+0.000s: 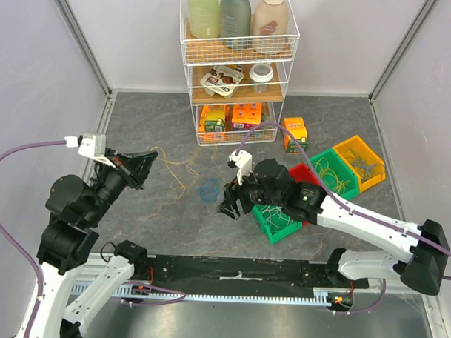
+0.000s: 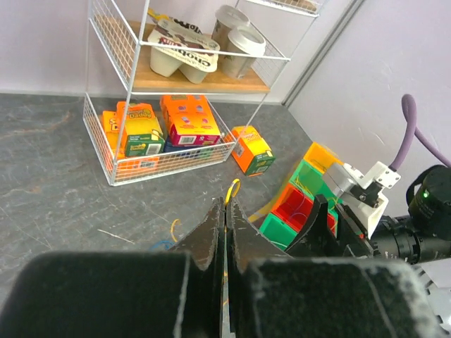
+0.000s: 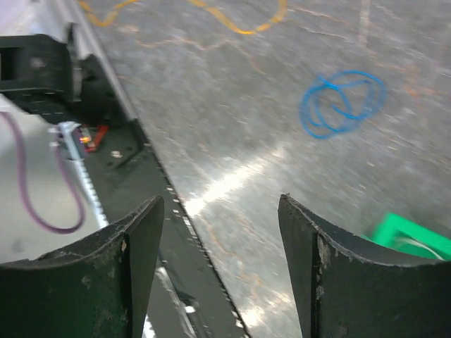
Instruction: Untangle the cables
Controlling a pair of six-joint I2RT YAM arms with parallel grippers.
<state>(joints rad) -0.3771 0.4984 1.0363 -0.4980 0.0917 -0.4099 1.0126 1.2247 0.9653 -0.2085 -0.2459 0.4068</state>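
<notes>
Blue cable (image 1: 209, 189) clear of table (image 1: 150, 211) edges, right tool (image 3: 220, 200) beside, parted

Rack (image 1: 237, 47) and bins (image 1: 370, 153) around open tabletop (image 1: 164, 226)

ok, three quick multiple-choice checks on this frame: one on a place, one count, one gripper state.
1. The blue cable lies: A on the table between the left gripper and the right gripper; B inside a bin; C clamped in a gripper.
2. Bins at the right: A two; B three; C four.
3. The right gripper is: A shut on a cable; B open and empty; C shut on a bin wall.

1 A: it lies coiled on bare table, nearer the right gripper.
2 C: near green bin, red bin, far green bin, yellow bin.
3 B: the right wrist view shows only table between its fingers.
</notes>
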